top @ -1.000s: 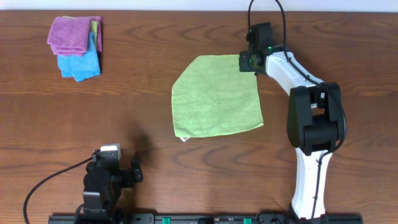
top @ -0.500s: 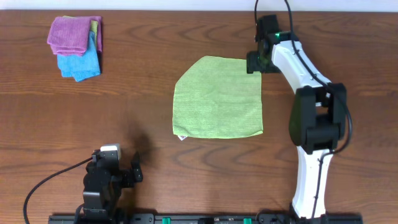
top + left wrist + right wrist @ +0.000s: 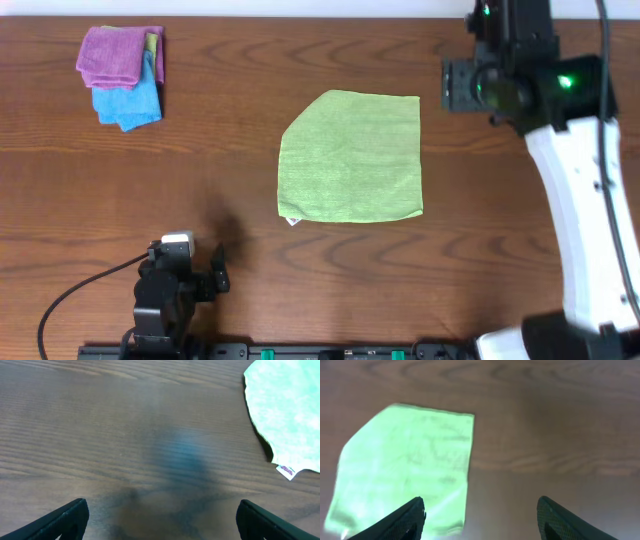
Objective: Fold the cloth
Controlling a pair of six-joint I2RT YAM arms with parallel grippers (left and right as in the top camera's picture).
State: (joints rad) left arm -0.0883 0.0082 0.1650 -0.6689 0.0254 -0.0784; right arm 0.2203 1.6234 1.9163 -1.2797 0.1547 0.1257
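The lime-green cloth (image 3: 350, 158) lies spread flat in the middle of the wooden table, its white tag (image 3: 293, 221) at the near left corner. My right gripper (image 3: 462, 85) hangs high off the table, to the right of the cloth's far right corner, open and empty. In the right wrist view the cloth (image 3: 405, 465) shows below the left finger, and the right gripper (image 3: 481, 505) holds nothing. My left gripper (image 3: 217, 272) rests open near the table's front left. The left wrist view shows its jaws (image 3: 162, 507) wide over bare wood, with the cloth (image 3: 290, 410) and tag (image 3: 286, 471) far right.
A purple cloth (image 3: 120, 55) lies stacked on a bright blue cloth (image 3: 128, 103) at the far left corner. The right arm's white links (image 3: 590, 220) run down the right side. A black rail (image 3: 300, 352) lines the front edge.
The right gripper opened and let go of the cloth's far right corner, then rose and moved right. The cloth settled flat; the left arm stayed still.
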